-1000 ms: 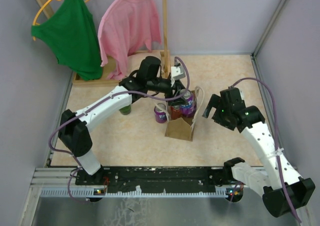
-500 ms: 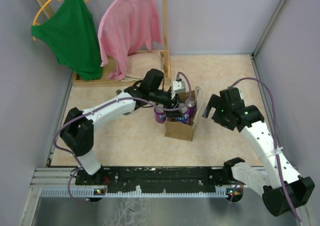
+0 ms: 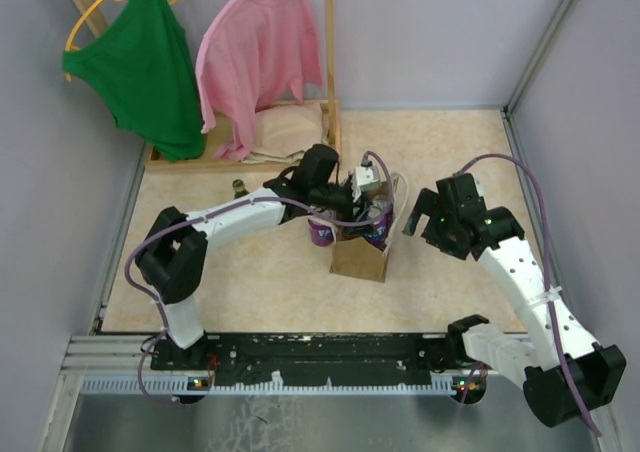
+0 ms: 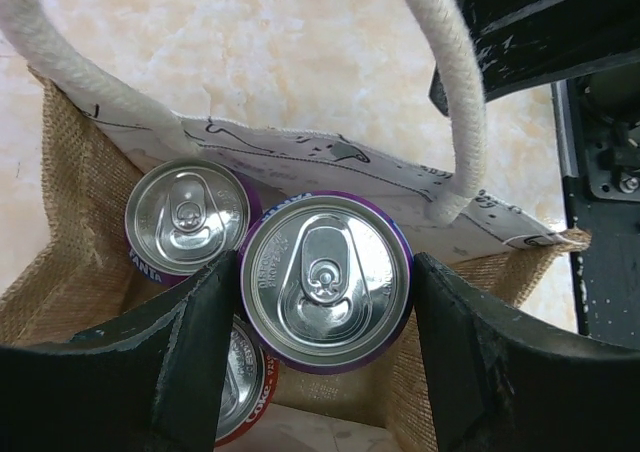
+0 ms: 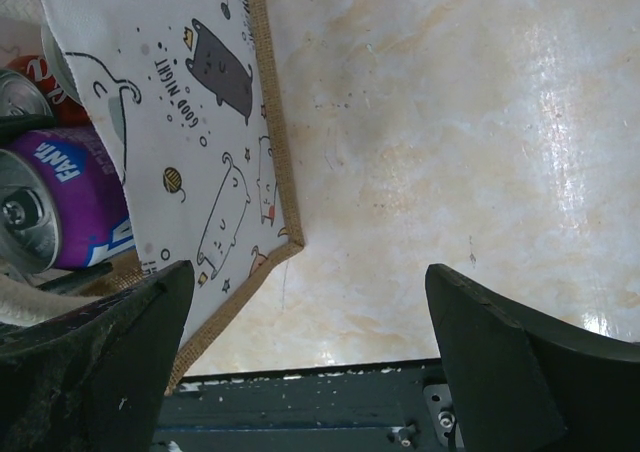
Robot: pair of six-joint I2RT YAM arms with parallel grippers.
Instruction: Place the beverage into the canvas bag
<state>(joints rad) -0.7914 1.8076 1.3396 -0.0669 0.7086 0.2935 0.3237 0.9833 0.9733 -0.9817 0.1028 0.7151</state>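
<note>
Two cans [image 4: 187, 217] sit inside the canvas bag [image 4: 70, 262], and the left gripper [image 4: 327, 297] clamps a purple Fanta can [image 4: 325, 272] in its mouth. The right gripper [image 5: 308, 282] hangs spread wide at the bag's 3 o'clock.

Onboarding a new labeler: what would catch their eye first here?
The left gripper is shut on a purple can at the mouth of the bag, mid-table. Behind, a green top and a pink top hang at the back wall. The right gripper hangs open beside the bag.
</note>
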